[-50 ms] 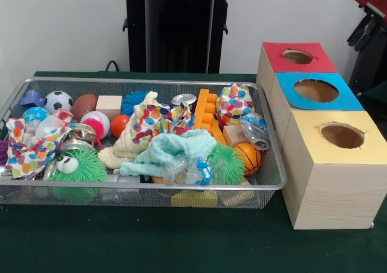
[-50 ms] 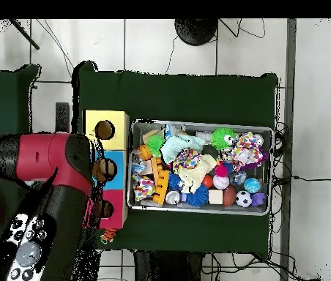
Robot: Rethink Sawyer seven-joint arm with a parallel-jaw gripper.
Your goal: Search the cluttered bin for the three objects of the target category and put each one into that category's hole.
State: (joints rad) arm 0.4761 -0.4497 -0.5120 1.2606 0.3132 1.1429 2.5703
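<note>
While the red and black arm fills the lower left of the overhead view, its gripper cannot be seen, so I cannot tell how the jaws stand. At the frame's middle, the wire bin is full of toys, with a basketball at its right. Right of it sit three boxes with holes: red, blue, yellow.

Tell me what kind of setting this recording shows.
Likely a robotics lab sorting bench: a wire bin of mixed toys on green cloth, three wooden boxes with coloured, holed tops, and the red arm over a tiled floor strewn with cables.
</note>
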